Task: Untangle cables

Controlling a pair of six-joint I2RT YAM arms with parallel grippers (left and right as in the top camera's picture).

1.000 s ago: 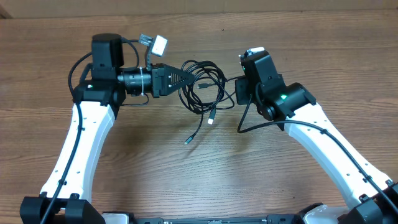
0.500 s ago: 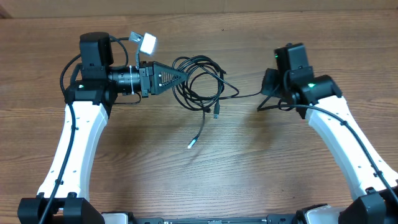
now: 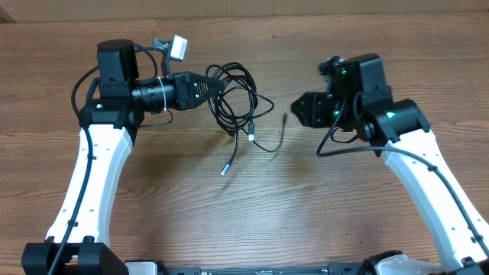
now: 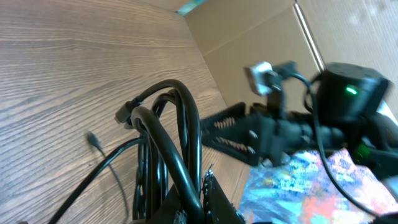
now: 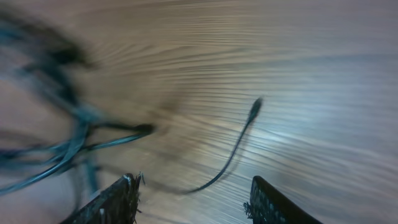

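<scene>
Half a second back the right claw (image 3: 299, 113) stood well out from the tangle of two thin black flexible cords (image 3: 241, 99), with one strand drawn taut between them. Now that arm has swung back in near the tangle's right side and the strand has been let go. The freed strand (image 3: 269, 145) hangs slack above the brown wood-grain table (image 3: 229, 221). It curls out from the tangle's lower right edge, and its small plug tip (image 3: 285, 119) is just short of the claw. Seen from the right wrist, the two black fingers (image 5: 115, 199) stand apart with only bare table between them: released.

The left claw (image 3: 216, 85) has kept its place at the tangle's left edge and stays clenched on a bunch of loops. From its own wrist the glossy cords arch up straight out of the closed tips.

Two more plug ends trail below the tangle, a dark one (image 3: 250, 131) just under it and a pale-tipped one (image 3: 225, 169) farther down. A small white-and-grey block (image 3: 178, 45) by the left wrist, up and left of the tangle, is too small for any marking to be read.
</scene>
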